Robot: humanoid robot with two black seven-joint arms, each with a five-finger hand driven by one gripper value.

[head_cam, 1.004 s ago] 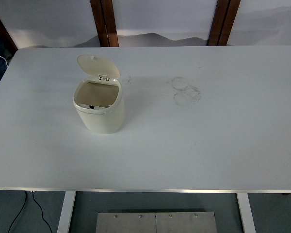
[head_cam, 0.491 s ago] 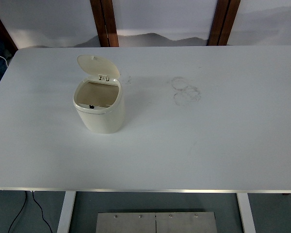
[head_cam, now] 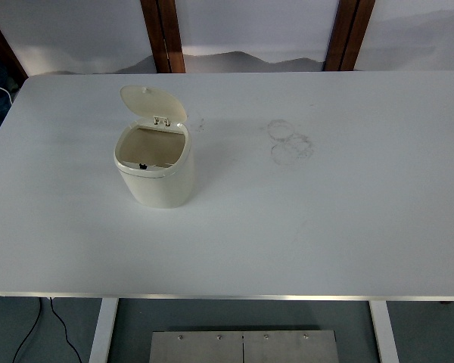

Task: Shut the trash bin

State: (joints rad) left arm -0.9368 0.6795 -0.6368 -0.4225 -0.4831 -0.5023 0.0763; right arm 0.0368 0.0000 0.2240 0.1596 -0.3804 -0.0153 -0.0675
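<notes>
A small cream trash bin [head_cam: 157, 181] stands upright on the white table [head_cam: 325, 227], left of the middle. Its round lid [head_cam: 153, 102] is swung open and stands up at the bin's far side on a hinge. The bin's inside shows and looks empty. Neither of my hands is in the picture.
Faint grey ring marks [head_cam: 289, 141] lie on the table right of the middle. Two dark wooden posts [head_cam: 163, 35] stand behind the far edge. A cable [head_cam: 30, 333] hangs below the near left edge.
</notes>
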